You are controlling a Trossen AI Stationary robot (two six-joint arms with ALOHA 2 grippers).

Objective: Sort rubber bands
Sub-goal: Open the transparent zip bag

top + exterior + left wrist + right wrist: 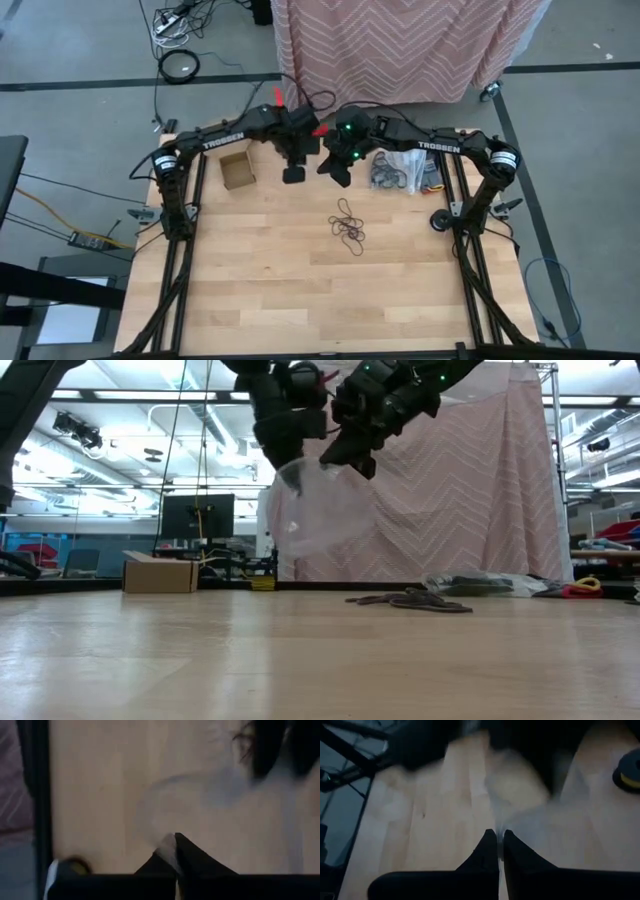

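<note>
A loose heap of dark rubber bands [347,228] lies on the table's middle, also seen in the low view [415,600]. Both grippers hover high over the far middle of the table, close together: the left gripper [294,172] and the right gripper [336,168]. Each is shut on a clear plastic bag [308,510] that hangs between and below them. The bag is hard to make out from above. In the wrist views the left gripper [175,840] and the right gripper [500,834] show closed fingertips with hazy film ahead of them. My left gripper [288,472] pinches the clear bag's upper edge [168,846] between its two fingers, pointing down from above. The bag is lifted clear of the table and hangs below. My right gripper [348,458] pinches the bag's upper edge on the other side [500,826] between its fingers, slanting down from the right. The film [520,785] hangs free under it, off the table.
A small cardboard box [238,170] stands at the far left. More clear bags holding dark bands [400,170] lie at the far right, near a red-and-yellow item. A pink zigzag cloth [400,45] hangs beyond the far edge. The near half of the table [300,300] is bare wood.
</note>
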